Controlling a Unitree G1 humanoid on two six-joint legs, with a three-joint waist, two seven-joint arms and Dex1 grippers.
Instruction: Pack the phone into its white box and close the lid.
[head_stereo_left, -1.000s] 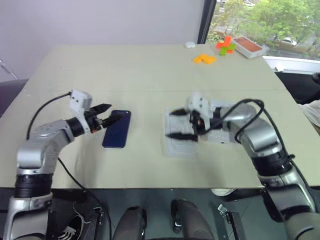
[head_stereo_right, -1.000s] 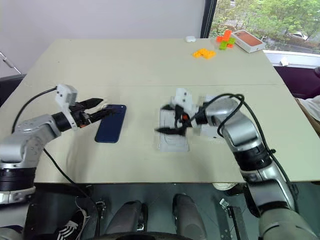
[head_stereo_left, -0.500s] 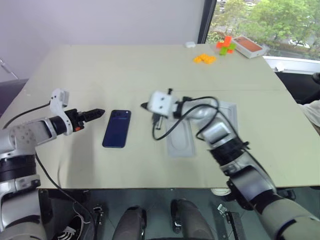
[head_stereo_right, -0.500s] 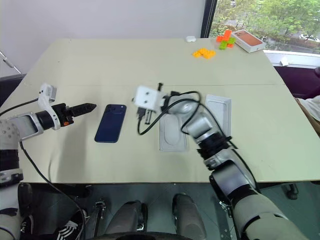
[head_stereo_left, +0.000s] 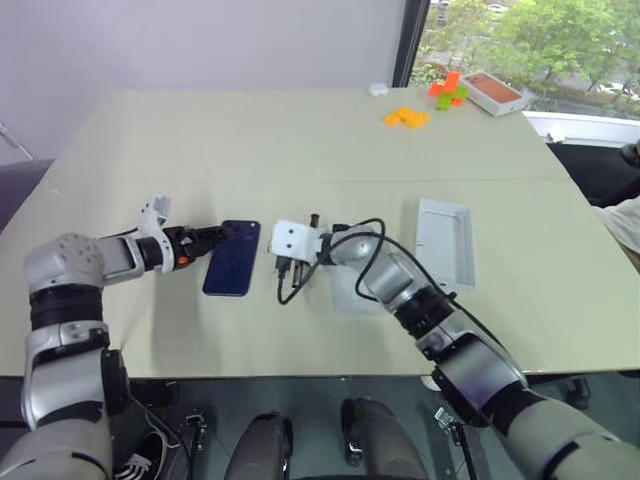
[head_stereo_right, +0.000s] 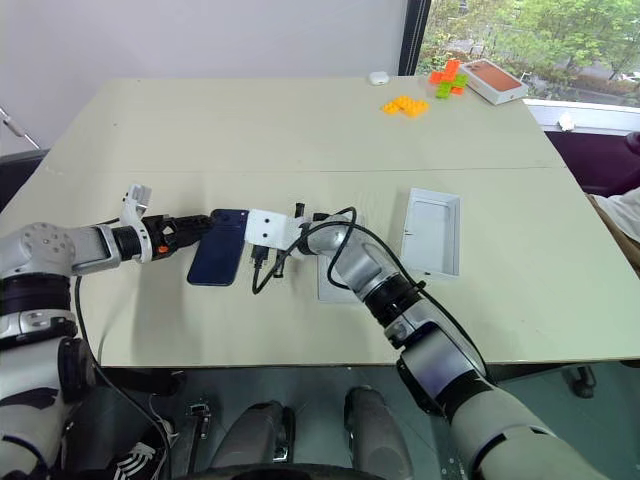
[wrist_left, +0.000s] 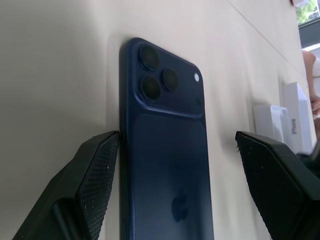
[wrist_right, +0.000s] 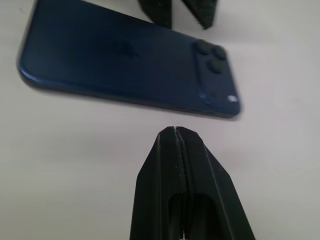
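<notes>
Right claw (wrist_right: 176, 131) (now shut) swung beside phone (head_stereo_left: 232, 257).

Silver-grey arms, black cables, white wrist camera blocks; black textured fingers (wrist_left: 95, 175).

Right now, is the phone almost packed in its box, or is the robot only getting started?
Only getting started. Nothing is packed: the phone lies camera-side up on the table. In hand: the left gripper is open with a finger at each long edge of the phone, and the shut right gripper points at its side, apart from it. Left: lift the phone, lay it in a white box, close the lid.
</notes>
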